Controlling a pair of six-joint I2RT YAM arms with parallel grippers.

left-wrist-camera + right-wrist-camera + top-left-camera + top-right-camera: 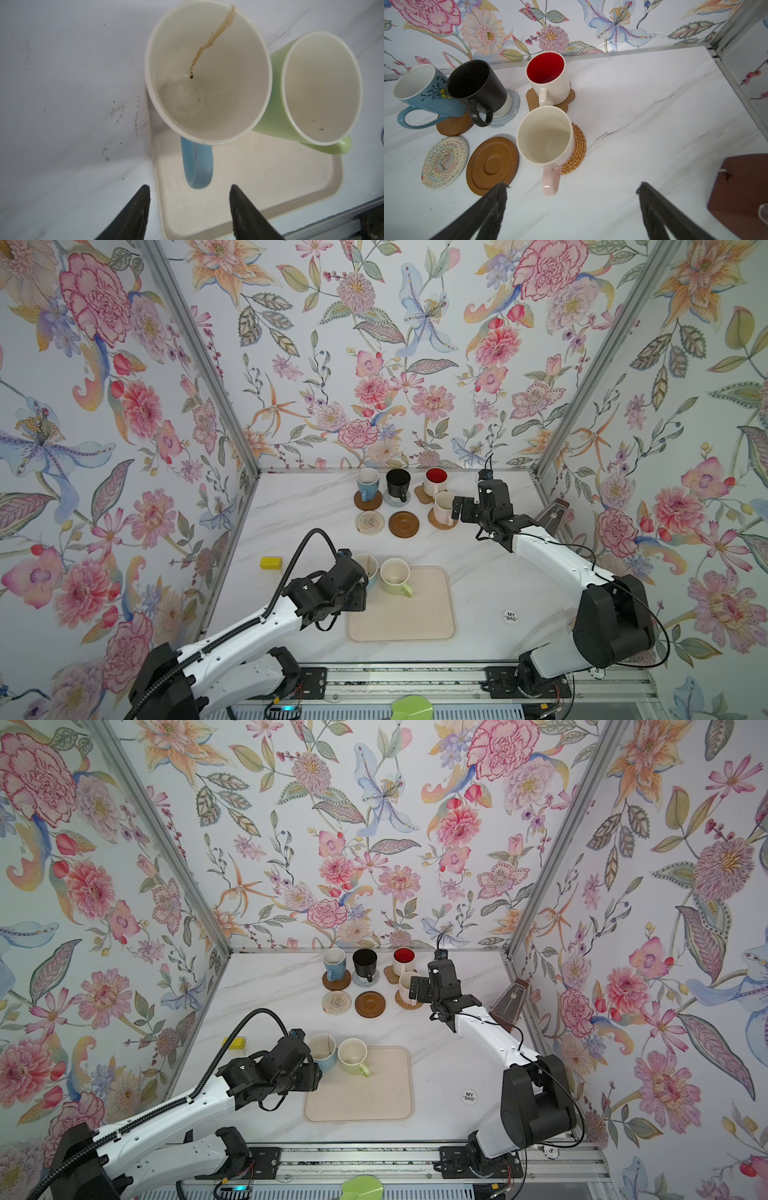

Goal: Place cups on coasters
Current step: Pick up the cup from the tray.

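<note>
Four of six placed. Light blue cup [368, 567] and pale green cup [395, 576] waited on tray [415, 626]; woven coaster [369, 522] and brown coaster [404, 524] lay bare. Left hand [189, 186] open at the blue handle; right hand [572, 184] open, empty.

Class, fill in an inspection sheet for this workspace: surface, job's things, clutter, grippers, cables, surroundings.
Surface: white marble table, dark specks beside the tray.
Job's things: back blue cup, black cup, red-lined cup and pink cup each on a coaster; woven coaster and brown coaster bare; front blue cup and green cup at the tray.
Clutter: yellow tin, round sticker, brown wooden block.
Grippers: left gripper open, aimed at front blue cup's handle; right gripper open, empty.
Cables: black cable arcs over left arm; thin cable along right arm.
Surroundings: floral walls, metal rail in front.
</note>
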